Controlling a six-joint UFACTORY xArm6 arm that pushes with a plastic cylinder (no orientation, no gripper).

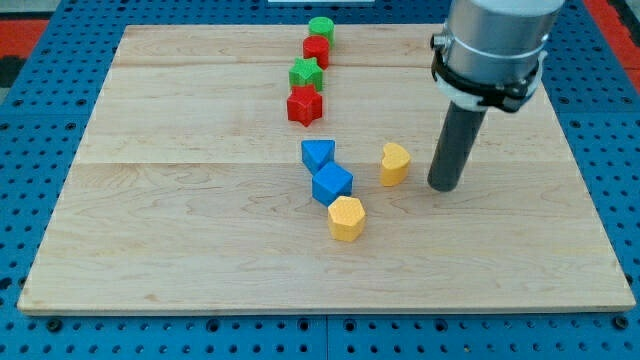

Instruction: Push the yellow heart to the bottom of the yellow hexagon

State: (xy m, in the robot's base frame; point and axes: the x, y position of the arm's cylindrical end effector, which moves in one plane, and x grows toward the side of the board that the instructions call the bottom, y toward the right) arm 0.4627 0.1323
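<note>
Wooden board (200, 250) on blue pegboard (40, 330). Rod, no jaws to spread or close; my tip (444, 187) down just right of the yellow heart (394, 163), small gap between. Yellow hexagon (346, 218) lower left of heart, touching blue cube (332, 184); blue triangle (318, 154) above. Red star (304, 106), green star (305, 74), red (316, 50) and green (321, 28) blocks lined toward top edge. Bare wood below hexagon and along left, right, bottom edges.

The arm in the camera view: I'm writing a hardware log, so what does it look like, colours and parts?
A wide grey cylindrical body enters from the view's top right, ringed by a black collar with a pale band. Below it hangs a straight dark rod; my tip is blunt and round. No cables or markings show.
</note>
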